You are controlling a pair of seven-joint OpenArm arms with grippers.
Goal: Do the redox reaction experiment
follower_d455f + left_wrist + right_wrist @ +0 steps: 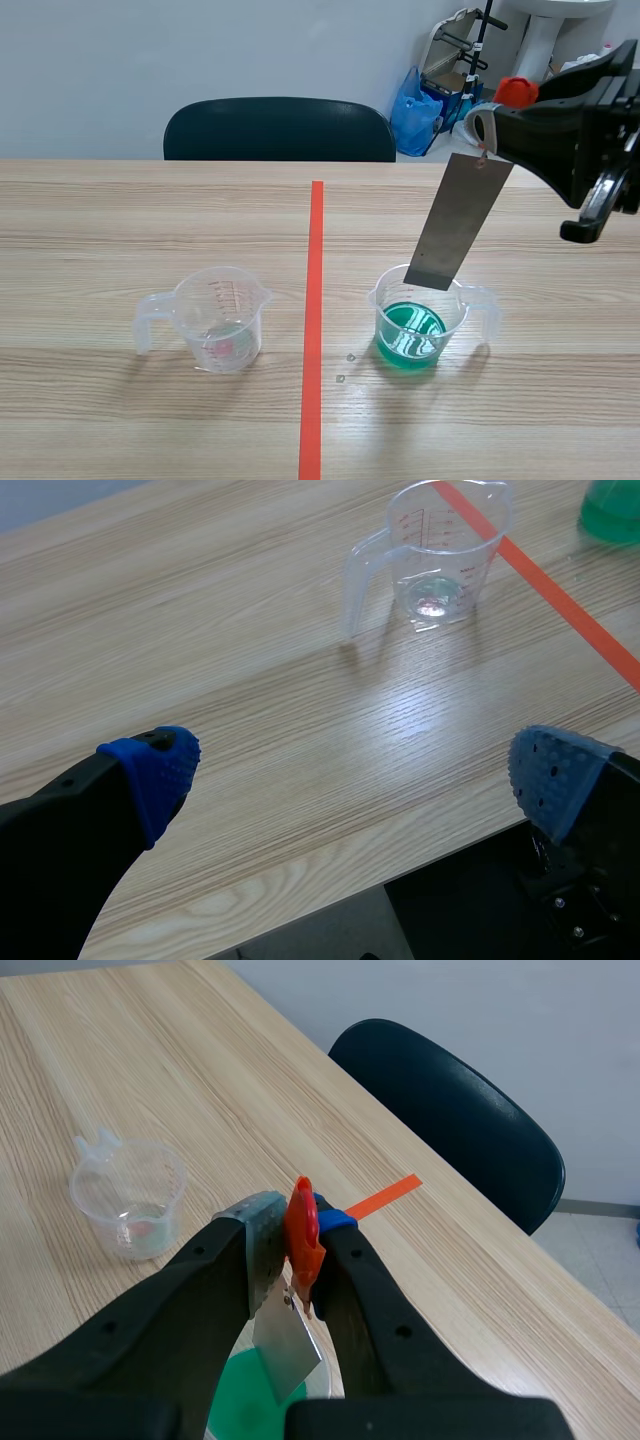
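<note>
My right tool [484,128] pinches the tilted metal strip [460,222] above the green-liquid cup [420,325]; my left tool [355,770] gapes wide, clear cup [432,552] at one o'clock.

This is looking like a makeshift lab in an office: a clear cup [220,320] and a cup of green liquid [420,325] are sitting on a taped wood table [120,220], a chair [280,128] is standing behind, a blue bag [412,112] is leaning by the wall [200,50].

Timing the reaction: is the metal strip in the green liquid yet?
Out: the metal strip ends at the cup rim, above the green liquid.
</note>
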